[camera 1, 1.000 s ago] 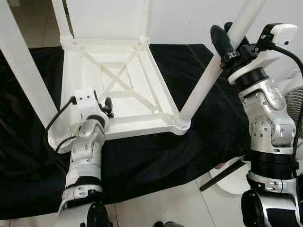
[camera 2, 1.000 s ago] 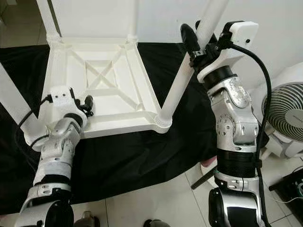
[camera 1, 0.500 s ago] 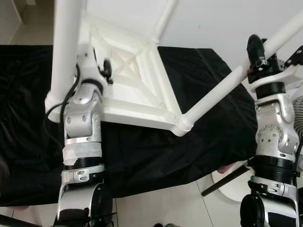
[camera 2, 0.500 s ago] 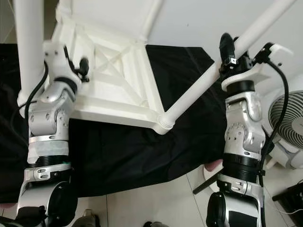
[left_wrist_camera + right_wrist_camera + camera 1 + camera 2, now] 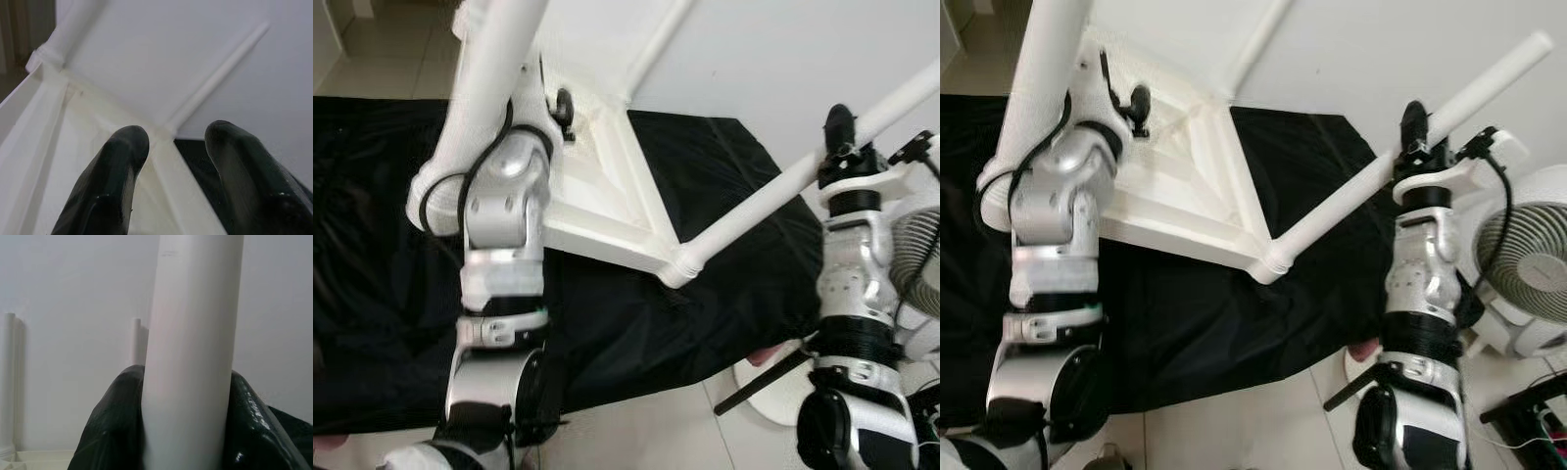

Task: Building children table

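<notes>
- While the white children's table (image 5: 607, 211) lies upside down and tilted on the black cloth (image 5: 705, 294), its ribbed underside faces the robot and its legs stick out at angles.
- Right gripper (image 5: 1420, 132) is clamped around the near right leg (image 5: 1371, 196), partway up from the corner socket (image 5: 1271, 266); the right wrist view shows the black fingers (image 5: 112, 426) pressed on both sides of the tube.
- Left gripper (image 5: 173, 161) hovers over the frame with its fingers spread, holding nothing; the near left leg (image 5: 480, 98) runs alongside that arm.
- To do this well, I'd say keep the leg in line with its socket and avoid prying sideways at the threaded collar.
- Bracing the frame with the free gripper should stop the top sliding on the cloth.
- A standing fan (image 5: 1528, 284) sits close to the right elbow, so mind the swing.
</notes>
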Robot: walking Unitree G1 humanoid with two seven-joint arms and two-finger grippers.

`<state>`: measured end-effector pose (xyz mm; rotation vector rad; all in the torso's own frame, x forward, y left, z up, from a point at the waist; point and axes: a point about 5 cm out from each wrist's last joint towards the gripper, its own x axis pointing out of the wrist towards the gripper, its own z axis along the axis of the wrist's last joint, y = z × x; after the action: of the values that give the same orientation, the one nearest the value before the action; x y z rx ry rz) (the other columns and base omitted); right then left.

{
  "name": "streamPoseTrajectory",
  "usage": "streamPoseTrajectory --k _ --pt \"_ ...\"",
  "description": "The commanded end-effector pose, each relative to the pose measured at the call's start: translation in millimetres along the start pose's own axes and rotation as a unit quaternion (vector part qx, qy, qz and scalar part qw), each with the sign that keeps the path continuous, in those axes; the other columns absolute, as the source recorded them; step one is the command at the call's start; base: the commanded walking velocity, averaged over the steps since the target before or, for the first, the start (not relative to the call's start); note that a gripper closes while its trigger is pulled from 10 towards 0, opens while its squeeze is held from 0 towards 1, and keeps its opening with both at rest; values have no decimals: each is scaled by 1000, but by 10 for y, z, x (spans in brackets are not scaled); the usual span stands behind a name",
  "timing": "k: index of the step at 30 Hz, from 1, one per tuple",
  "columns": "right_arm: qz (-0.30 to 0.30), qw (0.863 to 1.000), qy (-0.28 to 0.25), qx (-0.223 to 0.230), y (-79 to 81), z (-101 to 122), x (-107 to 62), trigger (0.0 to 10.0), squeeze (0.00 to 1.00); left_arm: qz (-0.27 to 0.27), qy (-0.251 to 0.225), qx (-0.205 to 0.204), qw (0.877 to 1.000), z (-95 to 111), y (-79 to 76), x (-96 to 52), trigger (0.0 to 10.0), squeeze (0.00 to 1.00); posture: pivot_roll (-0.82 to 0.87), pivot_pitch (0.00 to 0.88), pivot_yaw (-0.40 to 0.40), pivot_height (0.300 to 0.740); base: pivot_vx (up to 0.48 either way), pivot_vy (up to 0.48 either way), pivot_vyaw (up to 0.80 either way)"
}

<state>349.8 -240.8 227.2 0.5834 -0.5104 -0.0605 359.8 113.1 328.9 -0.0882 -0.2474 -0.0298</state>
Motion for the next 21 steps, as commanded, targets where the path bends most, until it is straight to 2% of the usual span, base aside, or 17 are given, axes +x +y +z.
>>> streamPoseTrajectory --k 1,2,4,5,7,9,12,13,15,18,21 --pt "-218 964 150 -5 -805 -652 -687 0 0 128 -52 6 990 311 153 -6 10000 0 104 91 -43 740 0 0 0" --pt "-218 964 150 -5 -805 -652 -687 0 0 128 -52 6 990 311 153 -6 10000 0 104 91 -43 740 0 0 0" --pt "-232 956 179 28 -815 -823 -782 0 0 74 -36 -15 997 316 -70 35 10000 0 112 95 -42 740 0 0 0" --pt "-232 956 179 28 -815 -823 -782 0 0 74 -36 -15 997 316 -70 35 10000 0 112 95 -42 740 0 0 0" --pt "-231 952 195 54 -777 -937 -819 0 0 23 -16 -21 999 292 -290 41 10000 0 114 97 -41 740 0 0 0" --pt "-231 946 211 83 -735 -1043 -851 0 0 -17 -3 -8 1000 257 -464 33 10000 0 113 98 -40 740 0 0 0" --pt "-236 942 215 102 -722 -1097 -868 0 0 -33 -2 5 999 248 -532 31 10000 0 113 98 -40 740 0 0 0" --pt "-246 933 231 124 -715 -1183 -917 0 0 -45 7 -16 999 240 -604 30 10000 0 118 100 -39 740 0 0 0" --pt "-241 933 241 118 -695 -1222 -929 0 0 -55 14 -17 998 231 -647 33 10000 0 120 101 -38 740 0 0 0" --pt "-219 929 272 124 -564 -1366 -957 0 0 -107 47 5 993 117 -806 19 10000 0 121 103 -36 740 0 0 0" --pt "-209 928 282 127 -528 -1406 -962 0 0 -123 52 1 991 57 -860 -16 10000 0 121 107 -35 740 0 0 0"
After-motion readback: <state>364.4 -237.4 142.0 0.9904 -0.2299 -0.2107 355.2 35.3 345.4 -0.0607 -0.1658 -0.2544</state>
